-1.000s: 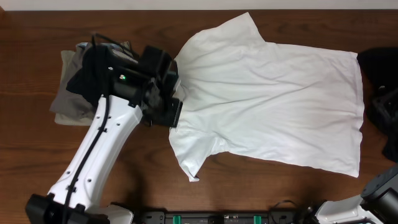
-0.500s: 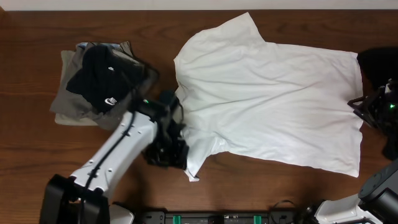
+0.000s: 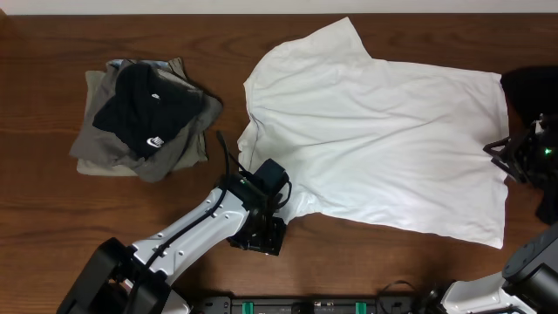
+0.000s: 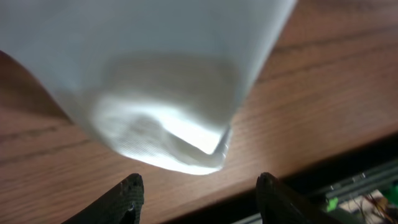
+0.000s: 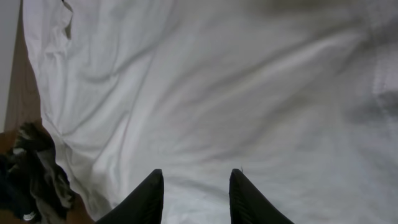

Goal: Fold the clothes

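On the wooden table (image 3: pixel 52 218) the shirt (image 3: pixel 384 131) lies flat. The left pincer (image 4: pixel 199 186), spread, faces the near sleeve (image 4: pixel 174 137), likely to pinch it for folding; the right pincer (image 5: pixel 196 180), also spread, hovers at the hem (image 3: pixel 502 122).

The left pincer (image 4: pixel 198 186) stands spread just short of the white T-shirt (image 4: pixel 155 68), its hem curled on the wooden table (image 4: pixel 317 93).

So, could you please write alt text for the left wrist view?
A white T-shirt sleeve lies on the wooden table, its hem just ahead of the left arm's two dark fingers, which are spread apart and hold nothing.
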`<move>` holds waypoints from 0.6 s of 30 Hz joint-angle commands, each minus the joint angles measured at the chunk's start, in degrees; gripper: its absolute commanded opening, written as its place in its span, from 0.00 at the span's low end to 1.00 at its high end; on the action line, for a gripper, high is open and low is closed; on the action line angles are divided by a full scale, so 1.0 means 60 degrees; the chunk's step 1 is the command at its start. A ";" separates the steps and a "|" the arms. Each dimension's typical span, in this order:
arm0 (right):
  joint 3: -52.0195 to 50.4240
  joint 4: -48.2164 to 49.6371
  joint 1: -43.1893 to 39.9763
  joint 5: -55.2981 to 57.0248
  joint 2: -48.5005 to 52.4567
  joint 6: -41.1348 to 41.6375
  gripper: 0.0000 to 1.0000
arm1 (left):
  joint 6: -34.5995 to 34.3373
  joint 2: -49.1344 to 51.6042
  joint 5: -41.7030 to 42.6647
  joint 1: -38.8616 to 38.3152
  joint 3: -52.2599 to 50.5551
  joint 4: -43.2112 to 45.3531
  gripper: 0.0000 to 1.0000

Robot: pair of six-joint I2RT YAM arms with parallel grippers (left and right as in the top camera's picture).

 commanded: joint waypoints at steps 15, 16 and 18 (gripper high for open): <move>0.0098 -0.0463 0.0055 -0.0175 -0.0113 -0.0554 0.31 | 0.0189 0.0882 -0.0882 -0.0007 -0.0036 0.0240 0.30; 0.0098 -0.0503 0.0055 -0.0171 -0.0113 -0.0583 0.31 | 0.0186 0.0878 -0.0874 -0.0007 -0.0025 0.0211 0.20; 0.0098 -0.0579 0.0055 -0.0171 -0.0113 -0.0605 0.31 | 0.0189 0.0852 -0.0878 -0.0004 0.0095 -0.0011 0.06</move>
